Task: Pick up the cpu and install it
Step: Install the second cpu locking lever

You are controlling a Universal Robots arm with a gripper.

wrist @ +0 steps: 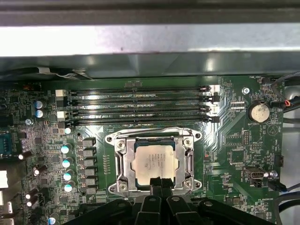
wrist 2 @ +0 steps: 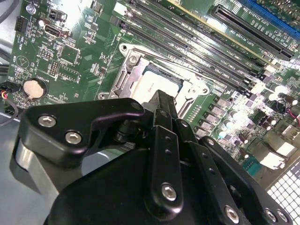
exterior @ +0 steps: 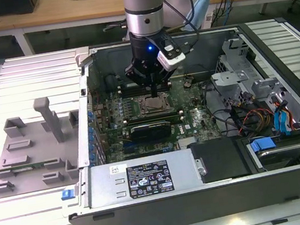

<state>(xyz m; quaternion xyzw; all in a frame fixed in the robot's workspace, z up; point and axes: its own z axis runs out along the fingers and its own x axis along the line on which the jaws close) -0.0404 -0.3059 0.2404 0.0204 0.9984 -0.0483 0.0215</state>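
The cpu (wrist: 151,161) lies flat inside the socket frame (wrist: 121,161) on the green motherboard (wrist: 234,150), its silvery top facing up; in the second wrist view the cpu (wrist 2: 157,84) sits partly hidden behind the black fingers (wrist 2: 161,112). In the exterior view the gripper (exterior: 154,93) hangs straight down from the arm (exterior: 143,2) into the open computer case (exterior: 291,141), directly over the cpu (exterior: 152,104). In the first wrist view the gripper (wrist: 160,183) has its fingertips pressed together at the cpu's near edge, with nothing pinched between them; whether they touch the chip cannot be told. Four memory slots (wrist: 140,105) run just beside the socket frame, on the side away from the gripper. A round coin battery (wrist: 258,112) sits on the motherboard well apart from the socket frame. A grey fixture tray (exterior: 33,148) rests outside the case, to the exterior view's left
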